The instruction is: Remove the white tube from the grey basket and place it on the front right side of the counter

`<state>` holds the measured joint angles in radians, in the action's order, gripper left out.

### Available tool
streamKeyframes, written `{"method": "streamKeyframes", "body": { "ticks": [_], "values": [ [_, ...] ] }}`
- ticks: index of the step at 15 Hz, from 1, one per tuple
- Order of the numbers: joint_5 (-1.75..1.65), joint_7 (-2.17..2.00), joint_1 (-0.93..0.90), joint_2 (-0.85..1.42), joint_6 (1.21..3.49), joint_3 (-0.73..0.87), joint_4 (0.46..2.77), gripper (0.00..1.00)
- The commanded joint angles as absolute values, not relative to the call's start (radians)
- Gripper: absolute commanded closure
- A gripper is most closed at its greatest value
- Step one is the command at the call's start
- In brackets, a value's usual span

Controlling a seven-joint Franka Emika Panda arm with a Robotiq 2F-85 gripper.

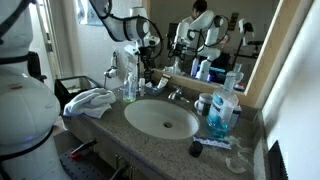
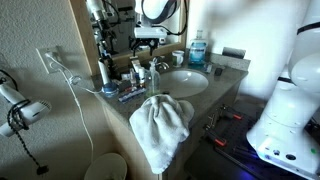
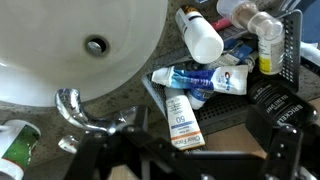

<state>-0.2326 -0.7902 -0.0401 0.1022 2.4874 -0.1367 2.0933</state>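
Bathroom bench [image 1: 112, 128] of speckled stone is carrying an oval sink [image 1: 162, 120], a towel [image 1: 88, 100] and a cluster of toiletries at the back corner by the mirror. In both exterior views the arm is hanging over that cluster, the claw [image 1: 143, 62] hovering above the items and touching none. In the wrist view it is standing spread, with nothing between its fingers. The white tube [image 3: 200, 37] is lying among the toiletries, just beside a toothpaste tube [image 3: 205, 78] and near the mesh wall of the basket [image 3: 290, 45]. Whether it is resting inside the basket or beside it cannot be told. Finding: no stage is showing as complete. Grasp, lift and transfer to the bench's front right are all appearing outstanding.
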Motion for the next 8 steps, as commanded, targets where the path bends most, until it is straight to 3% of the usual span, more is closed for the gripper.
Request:
{"method": "streamKeyframes", "body": {
  "ticks": [1,8],
  "values": [
    [-0.28,-0.842,-0.091,0.211,2.515,-0.081,2.012,0.0],
    [-0.316,-0.813,-0.164,0.335,2.603,0.02,1.931,0.0]
  ]
}}
